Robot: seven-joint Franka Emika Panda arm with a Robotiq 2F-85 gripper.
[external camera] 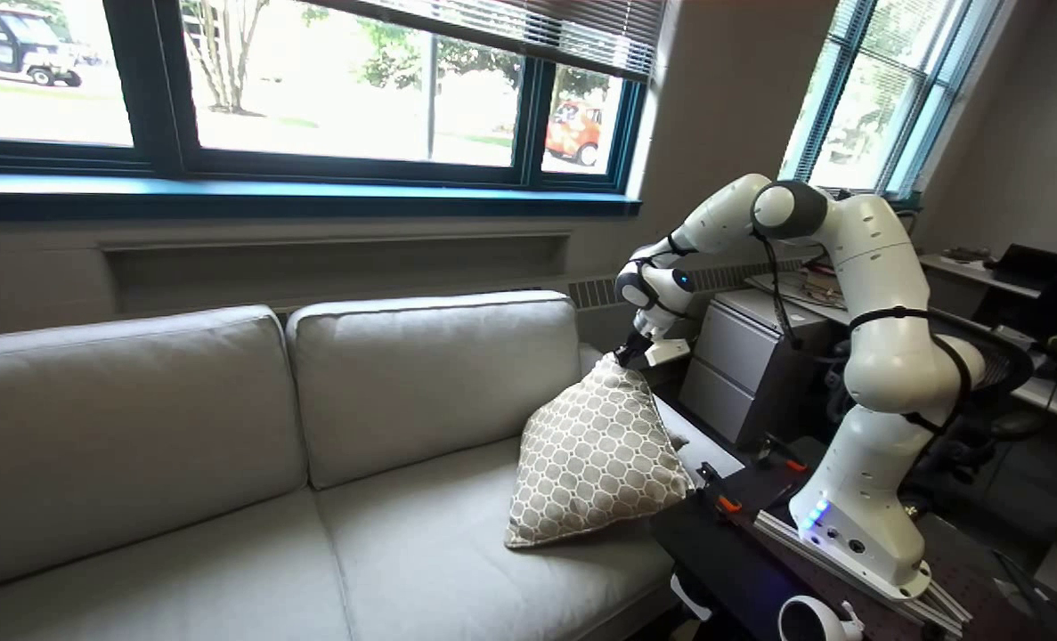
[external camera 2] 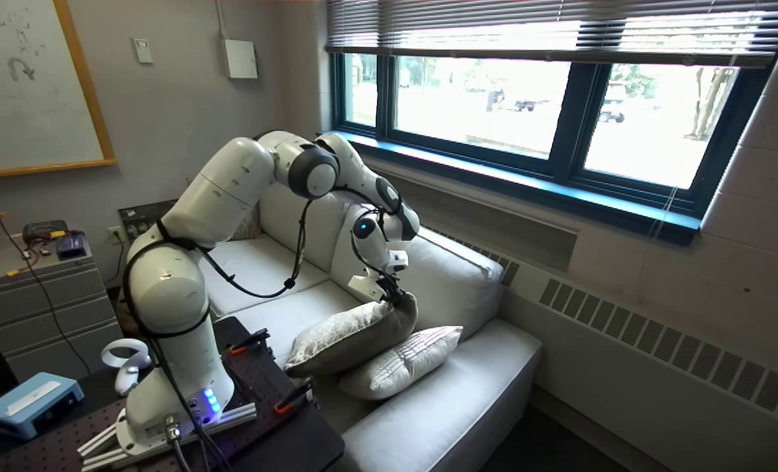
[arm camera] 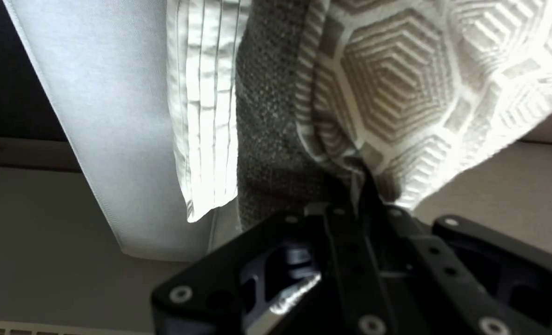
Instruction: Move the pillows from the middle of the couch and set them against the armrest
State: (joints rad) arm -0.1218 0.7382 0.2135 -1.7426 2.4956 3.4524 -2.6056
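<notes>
The patterned pillow point(external camera: 595, 454), beige with a white lattice, leans tilted at the armrest end of the couch point(external camera: 403, 383). My gripper point(arm camera: 360, 197) is shut on its top corner in the wrist view, fabric pinched between the fingers. From an exterior view the same gripper point(external camera 2: 394, 298) points down onto that corner. Between the patterned pillow and the armrest point(external camera 2: 454, 413) lies the white pillow point(external camera 2: 405, 364), tilted, partly covered by the larger one. In the wrist view the white pillow point(arm camera: 206, 102) shows as a pleated strip beside the patterned pillow's dark grey back.
Two big back cushions point(external camera: 439, 383) line the couch by the wall. The robot's dark table point(external camera 2: 284, 419), with orange-tipped clamps point(external camera 2: 293, 396), stands close to the couch front. A grey cabinet point(external camera: 733, 356) is beyond the armrest. Another patterned cushion point(external camera 2: 250, 225) sits at the couch's far end.
</notes>
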